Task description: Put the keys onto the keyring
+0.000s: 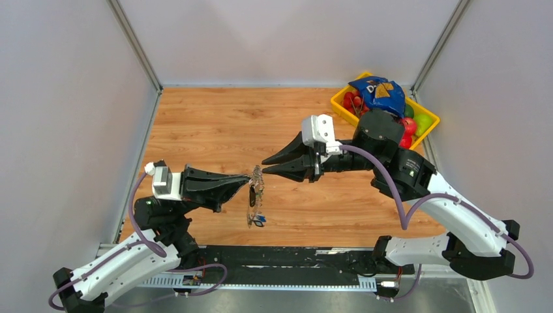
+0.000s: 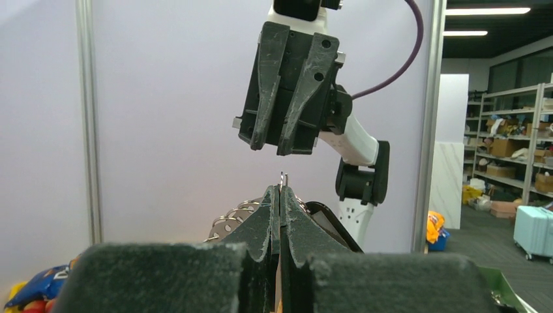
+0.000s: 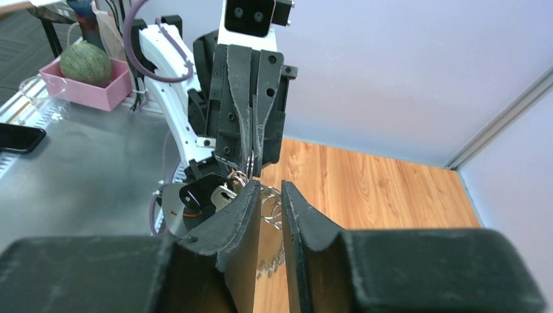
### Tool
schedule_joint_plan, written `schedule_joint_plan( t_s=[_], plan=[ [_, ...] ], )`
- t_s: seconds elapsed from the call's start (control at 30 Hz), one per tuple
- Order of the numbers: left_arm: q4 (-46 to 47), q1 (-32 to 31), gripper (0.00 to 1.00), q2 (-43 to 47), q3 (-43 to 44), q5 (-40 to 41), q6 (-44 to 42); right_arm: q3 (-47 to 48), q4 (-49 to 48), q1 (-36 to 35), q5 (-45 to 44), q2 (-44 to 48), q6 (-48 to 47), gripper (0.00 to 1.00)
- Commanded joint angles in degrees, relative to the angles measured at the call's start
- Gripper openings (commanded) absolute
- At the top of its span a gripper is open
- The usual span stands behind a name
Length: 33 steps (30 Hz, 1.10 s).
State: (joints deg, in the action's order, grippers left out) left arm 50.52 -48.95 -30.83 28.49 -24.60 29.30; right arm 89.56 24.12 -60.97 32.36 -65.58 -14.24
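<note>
Pinching keyring (image 1: 257,189), left tool (image 1: 250,180) closed; right tool (image 1: 267,165) slightly parted; blue bag (image 1: 379,95), only "D" legible.

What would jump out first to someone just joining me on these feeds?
The two arms meet tip to tip in mid-air over the wooden table. The left end effector is shut on the keyring, with keys dangling below it. The right end effector, jaws a little apart, points at the ring from the other side. After that, the yellow basket of fruit at the far right corner.
</note>
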Motion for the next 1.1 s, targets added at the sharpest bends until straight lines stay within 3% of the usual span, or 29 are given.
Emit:
schedule_joint_plan(
  t_s=[0.0,0.4,1.07],
  plan=[
    [10.5,-0.06,0.0,-0.41,0.38,2.7,2.83,4.93,-3.2,-0.42,3.34,-2.46,4.13,0.23],
    [17.85,-0.04,0.0,-1.48,-0.13,6.61,4.91,7.05,-4.37,-1.86,6.44,-5.79,6.93,0.25],
    [18.78,-0.05,0.0,-0.98,-1.24,6.38,4.67,9.93,-7.95,-4.35,3.71,-10.1,8.19,0.24]
  ],
)
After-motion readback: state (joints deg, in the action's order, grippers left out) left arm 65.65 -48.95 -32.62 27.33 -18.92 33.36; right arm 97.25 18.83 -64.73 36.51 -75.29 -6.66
